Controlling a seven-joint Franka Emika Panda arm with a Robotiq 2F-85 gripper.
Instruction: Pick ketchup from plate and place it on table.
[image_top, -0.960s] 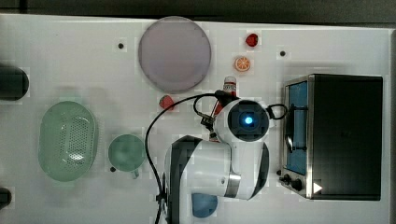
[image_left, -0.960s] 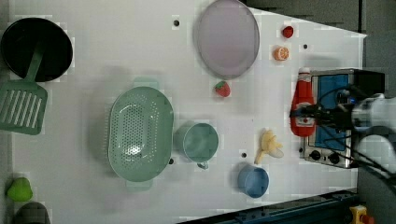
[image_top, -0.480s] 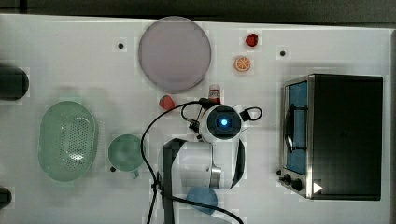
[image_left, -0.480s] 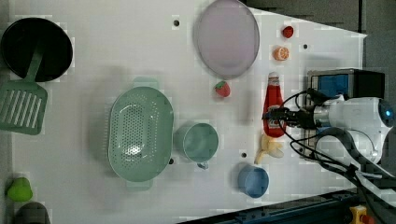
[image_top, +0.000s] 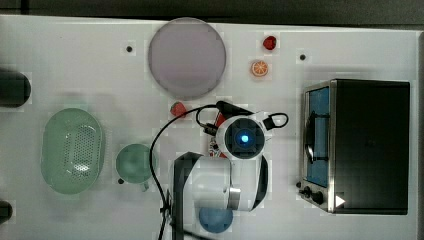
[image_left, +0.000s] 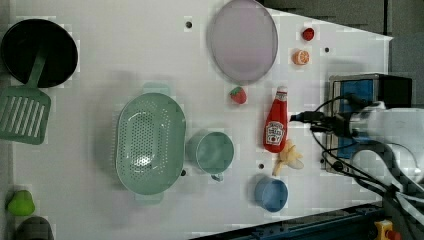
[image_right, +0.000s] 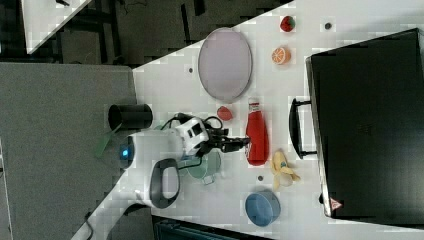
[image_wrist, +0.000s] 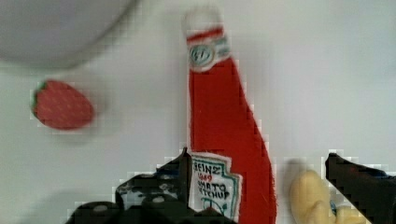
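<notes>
The ketchup (image_left: 276, 125) lies flat on the white table (image_left: 100, 60), cap toward the plate (image_left: 242, 40) and a short way off the plate's rim. The greyish-lilac plate (image_top: 186, 57) carries nothing. My gripper (image_wrist: 259, 163) hovers open over the bottle's label end. One finger (image_wrist: 173, 172) sits at the label's edge and the other stands right beside the banana. In the right view the gripper (image_right: 240, 142) reaches to the side of the ketchup (image_right: 257, 137). In the top view my arm covers most of the bottle.
A strawberry (image_left: 238, 95) lies between plate and bottle. A banana (image_left: 289, 157) rests at the bottle's base, with a blue bowl (image_left: 270, 194) beyond. A green cup (image_left: 215, 152) and green basket (image_left: 150, 142) sit to the left view's left. A black oven (image_top: 360, 145) stands at the top view's right.
The arm carried the ketchup away from the oven toward the left view's left. The bottle now lies on the table and the fingers have spread apart.
</notes>
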